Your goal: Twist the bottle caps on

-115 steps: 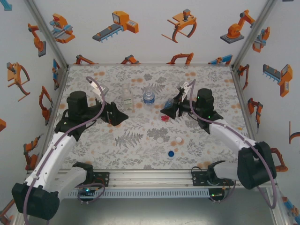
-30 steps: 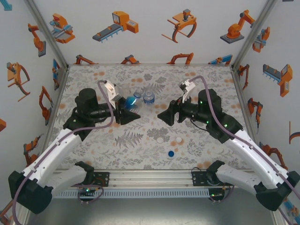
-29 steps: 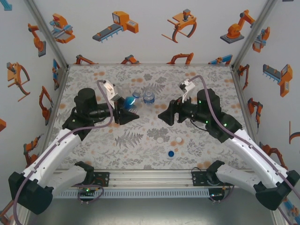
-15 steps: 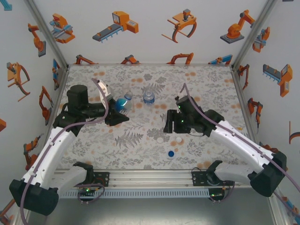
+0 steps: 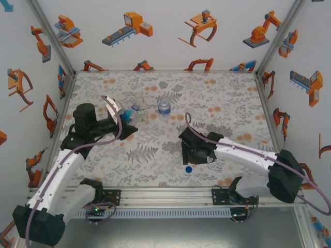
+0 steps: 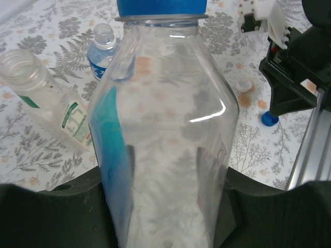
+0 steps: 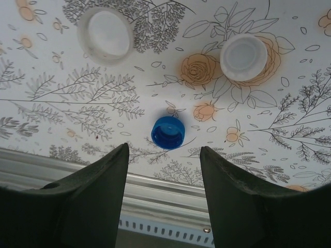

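My left gripper [image 5: 129, 122] is shut on the short blue-tinted bottle [image 6: 165, 129], whose body sits between the jaws with a blue band at its far end. The tall narrow bottle [image 5: 139, 109], with a green label [image 6: 72, 116], and the blue-labelled water bottle [image 5: 164, 107] stand just beyond it, both uncapped. My right gripper [image 7: 164, 155] is open, pointing down near the front edge. The blue cap [image 7: 168, 132] lies open side up just ahead of its jaws. Two white caps [image 7: 105, 34] [image 7: 243, 57] lie farther off. The blue cap [image 5: 189, 169] lies just below the gripper [image 5: 188, 156].
The aluminium rail [image 7: 155, 194] at the table's near edge runs right under the right jaws. White walls with robot stickers close the table on three sides. In the left wrist view the right arm [image 6: 297, 67] stands at the right, with a white cap [image 6: 243, 84] beside it.
The right gripper has moved toward the near edge and lowered over the caps. The left arm has drawn back to the left with the blue-tinted bottle still in it.
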You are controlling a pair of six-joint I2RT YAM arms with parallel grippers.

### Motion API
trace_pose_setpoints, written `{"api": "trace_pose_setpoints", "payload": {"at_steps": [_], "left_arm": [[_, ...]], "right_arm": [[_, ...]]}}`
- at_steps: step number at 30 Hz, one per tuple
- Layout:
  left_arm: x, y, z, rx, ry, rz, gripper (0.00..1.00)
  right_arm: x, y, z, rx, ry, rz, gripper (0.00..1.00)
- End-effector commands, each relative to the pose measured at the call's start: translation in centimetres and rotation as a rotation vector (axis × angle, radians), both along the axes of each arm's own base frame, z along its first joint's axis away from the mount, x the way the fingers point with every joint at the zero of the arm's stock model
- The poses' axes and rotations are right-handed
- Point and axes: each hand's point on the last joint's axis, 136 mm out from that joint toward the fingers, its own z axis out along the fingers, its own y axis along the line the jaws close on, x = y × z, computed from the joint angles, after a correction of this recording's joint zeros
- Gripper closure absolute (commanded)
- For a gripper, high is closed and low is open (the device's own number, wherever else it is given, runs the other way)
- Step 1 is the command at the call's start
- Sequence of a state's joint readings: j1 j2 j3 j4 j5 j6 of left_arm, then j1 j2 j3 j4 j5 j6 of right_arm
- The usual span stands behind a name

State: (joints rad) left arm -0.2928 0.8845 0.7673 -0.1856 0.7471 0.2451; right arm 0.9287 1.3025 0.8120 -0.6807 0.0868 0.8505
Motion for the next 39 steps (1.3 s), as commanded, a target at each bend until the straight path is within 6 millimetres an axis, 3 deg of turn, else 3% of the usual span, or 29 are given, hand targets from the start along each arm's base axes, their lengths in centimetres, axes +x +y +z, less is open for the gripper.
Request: {"api": "trace_pose_setpoints", "payload": {"at_steps": [1,21,39], "left_arm": [[0.4,0.4,0.8,-0.007,-0.046,0.033,1.00],[0.4,0.5,0.7,-0.007,-0.043,0.042,1.00],[0.5,0.4,0.7,-0.008,-0.032,0.039,1.00]], "right_arm": [[0.3,-0.3,-0.7,-0.023,-0.029,-0.055,0.46],[-1.0,0.3,-4.5,-0.099,0.083,-0.039,0.52],[-1.4,0.2,-5.1,-0.115,0.113,-0.045,0.64]]}}
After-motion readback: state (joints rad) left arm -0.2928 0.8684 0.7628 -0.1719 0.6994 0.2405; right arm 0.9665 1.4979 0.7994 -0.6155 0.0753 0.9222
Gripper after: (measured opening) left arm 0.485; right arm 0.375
